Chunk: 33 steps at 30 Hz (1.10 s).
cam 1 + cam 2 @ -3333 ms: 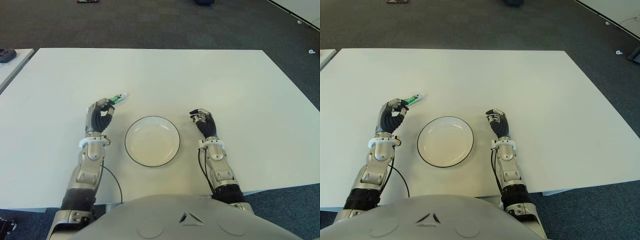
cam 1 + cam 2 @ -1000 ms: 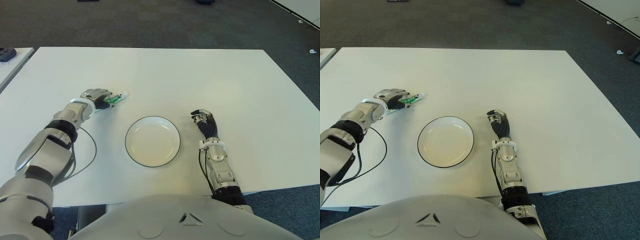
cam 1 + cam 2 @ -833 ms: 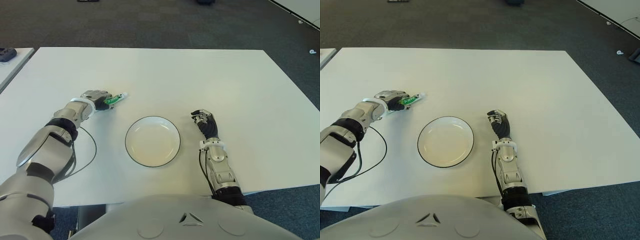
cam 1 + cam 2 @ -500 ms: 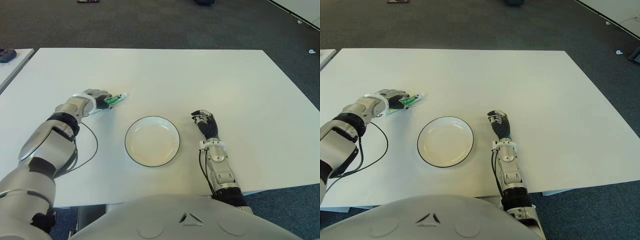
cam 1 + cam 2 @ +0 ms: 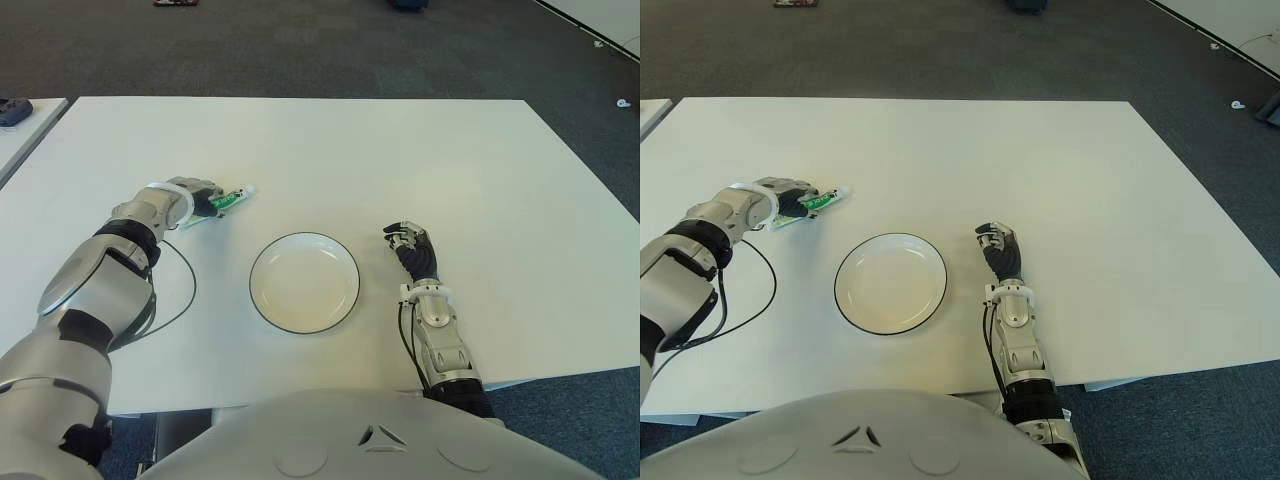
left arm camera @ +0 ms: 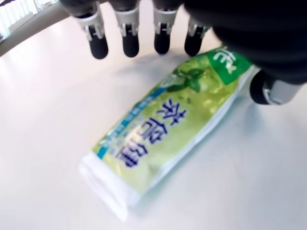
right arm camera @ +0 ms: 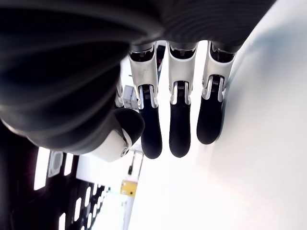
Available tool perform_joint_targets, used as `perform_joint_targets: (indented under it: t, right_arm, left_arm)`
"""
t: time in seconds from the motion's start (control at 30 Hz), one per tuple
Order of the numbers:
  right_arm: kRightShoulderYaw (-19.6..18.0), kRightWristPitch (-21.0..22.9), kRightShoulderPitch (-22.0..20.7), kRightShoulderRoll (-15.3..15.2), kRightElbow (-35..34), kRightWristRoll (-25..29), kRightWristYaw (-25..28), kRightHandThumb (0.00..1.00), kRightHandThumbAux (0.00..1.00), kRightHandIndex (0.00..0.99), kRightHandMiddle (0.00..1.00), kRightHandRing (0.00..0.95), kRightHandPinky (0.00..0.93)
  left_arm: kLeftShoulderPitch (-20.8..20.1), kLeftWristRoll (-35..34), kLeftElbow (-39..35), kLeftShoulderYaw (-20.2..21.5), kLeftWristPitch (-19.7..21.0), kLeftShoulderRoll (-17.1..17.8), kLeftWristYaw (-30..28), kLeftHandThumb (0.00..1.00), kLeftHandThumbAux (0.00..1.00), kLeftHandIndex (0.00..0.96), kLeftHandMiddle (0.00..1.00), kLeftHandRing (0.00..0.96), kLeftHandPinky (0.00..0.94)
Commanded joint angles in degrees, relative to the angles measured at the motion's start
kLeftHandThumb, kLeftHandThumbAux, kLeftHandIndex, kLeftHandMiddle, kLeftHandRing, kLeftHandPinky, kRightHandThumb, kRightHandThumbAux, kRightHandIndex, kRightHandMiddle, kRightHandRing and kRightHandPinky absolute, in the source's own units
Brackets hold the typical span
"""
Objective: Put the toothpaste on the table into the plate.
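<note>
Left wrist view: left hand (image 5: 196, 195) hovers spread over the toothpaste (image 6: 168, 127) on the table (image 5: 400, 160).

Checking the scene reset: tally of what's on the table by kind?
Toothpaste tube: 1, green, lying flat under the open fingers of the left robot hand, not yet gripped
Plate: 1, white, nothing in it
Robot hands at the table: 2, right robot hand beside the plate
Total: 4

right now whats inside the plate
Nothing: the white plate shows only its bare inside. The toothpaste tube lies flat on the table, under the left hand, whose fingers are spread above it. The right hand shows right of the plate.
</note>
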Motion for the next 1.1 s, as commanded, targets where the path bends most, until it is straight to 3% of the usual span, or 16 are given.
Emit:
perform_joint_targets:
  t: [0.03, 0.63, 0.73, 0.8, 0.87, 0.9, 0.97, 1.0, 1.1]
  right_arm:
    - [-0.3, 0.9, 0.5, -0.1, 0.1, -0.2, -0.1, 0.712, 0.732, 0.418, 0.408, 0.388, 0.404]
    - [-0.6, 0.5, 1.1, -0.3, -0.4, 0.0, -0.1, 0.713, 0.733, 0.418, 0.404, 0.376, 0.387]
    - [-0.6, 0.4, 1.2, -0.4, -0.5, 0.1, 0.0, 0.713, 0.733, 0.418, 0.402, 0.374, 0.386]
    - [-0.6, 0.3, 1.3, -0.5, -0.6, 0.0, 0.1, 0.714, 0.734, 0.418, 0.402, 0.373, 0.386]
    - [-0.6, 0.3, 1.5, -0.6, -0.9, 0.0, 0.1, 0.714, 0.734, 0.418, 0.403, 0.374, 0.388]
    - [-0.7, 0.3, 1.5, -0.6, -1.0, 0.0, 0.1, 0.714, 0.734, 0.418, 0.404, 0.375, 0.388]
    - [-0.7, 0.4, 1.6, -0.7, -1.1, 0.1, 0.1, 0.714, 0.734, 0.418, 0.405, 0.375, 0.389]
    - [-0.7, 0.4, 1.6, -0.7, -1.1, 0.1, 0.1, 0.714, 0.734, 0.418, 0.405, 0.375, 0.389]
    - [-0.7, 0.5, 1.6, -0.8, -1.2, 0.2, 0.2, 0.714, 0.734, 0.418, 0.405, 0.374, 0.386]
  left_arm:
    - [3.3, 0.8, 2.2, -1.8, -0.2, -1.9, -4.3, 0.448, 0.319, 0.000, 0.000, 0.000, 0.000]
    - [5.0, 0.3, 2.0, -1.4, 2.7, -3.2, 1.9, 0.482, 0.372, 0.000, 0.000, 0.000, 0.000]
    - [5.7, -0.4, 1.9, -0.7, 4.2, -3.9, 3.4, 0.502, 0.380, 0.001, 0.005, 0.006, 0.052]
    - [6.5, -1.3, 1.8, 0.4, 6.0, -4.6, 5.3, 0.570, 0.391, 0.082, 0.103, 0.118, 0.192]
    - [6.9, -1.9, 1.7, 1.1, 7.0, -5.0, 6.6, 0.646, 0.400, 0.221, 0.254, 0.269, 0.318]
    - [7.2, -2.4, 1.7, 1.5, 7.5, -5.2, 7.6, 0.662, 0.402, 0.250, 0.286, 0.301, 0.345]
    - [7.9, -3.4, 1.6, 2.5, 8.1, -5.7, 10.2, 0.729, 0.424, 0.399, 0.466, 0.481, 0.479]
    - [8.2, -3.8, 1.5, 2.9, 8.2, -5.8, 11.2, 0.741, 0.429, 0.423, 0.496, 0.513, 0.503]
    - [8.8, -5.0, 1.2, 4.1, 8.0, -6.1, 13.8, 0.737, 0.616, 0.434, 0.613, 0.625, 0.611]
